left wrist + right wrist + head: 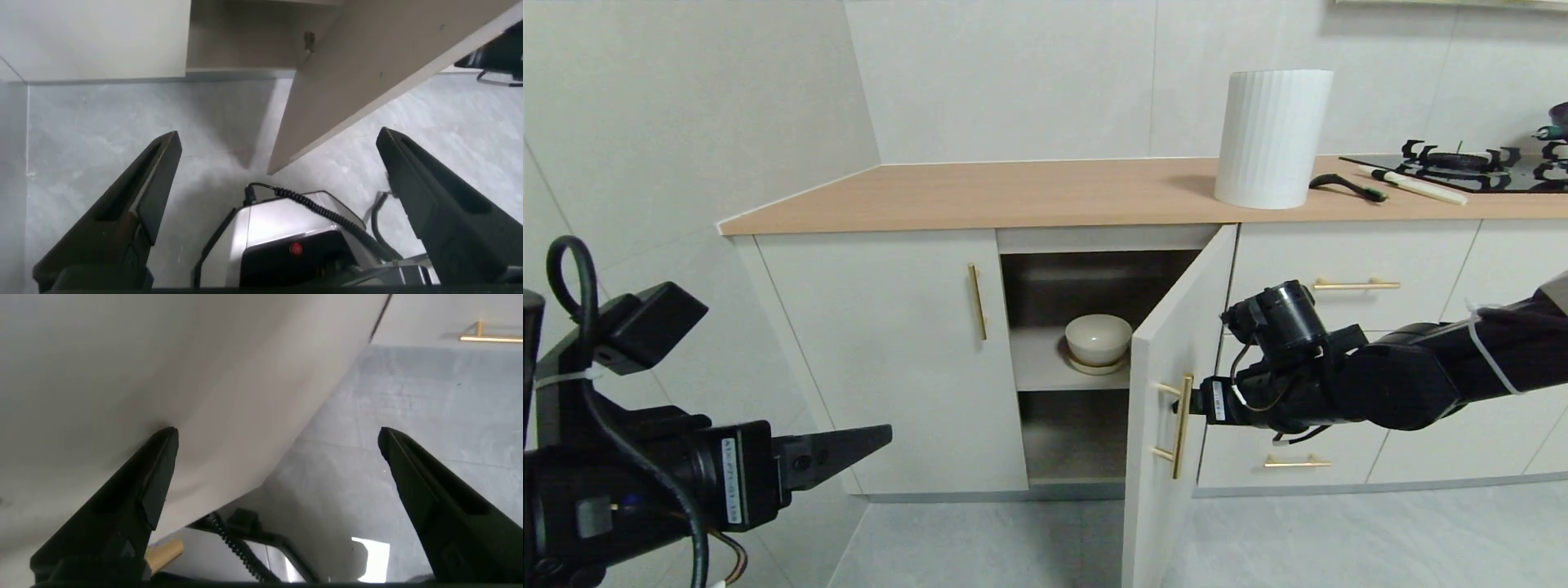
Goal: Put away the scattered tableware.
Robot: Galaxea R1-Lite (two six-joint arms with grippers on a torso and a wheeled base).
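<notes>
Head frontal; wrists downward, near door (1168, 425).

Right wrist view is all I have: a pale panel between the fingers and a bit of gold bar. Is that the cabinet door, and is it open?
Observer: Yes. The head view shows the cabinet door swung open, with the right gripper at its gold handle.
Operator: Anything inside?
Observer: A pale bowl sits on a shallow dish on the middle shelf.
Operator: Where is the left arm?
Observer: The left gripper is low and to the left of the cabinet, open and holding nothing.
</notes>
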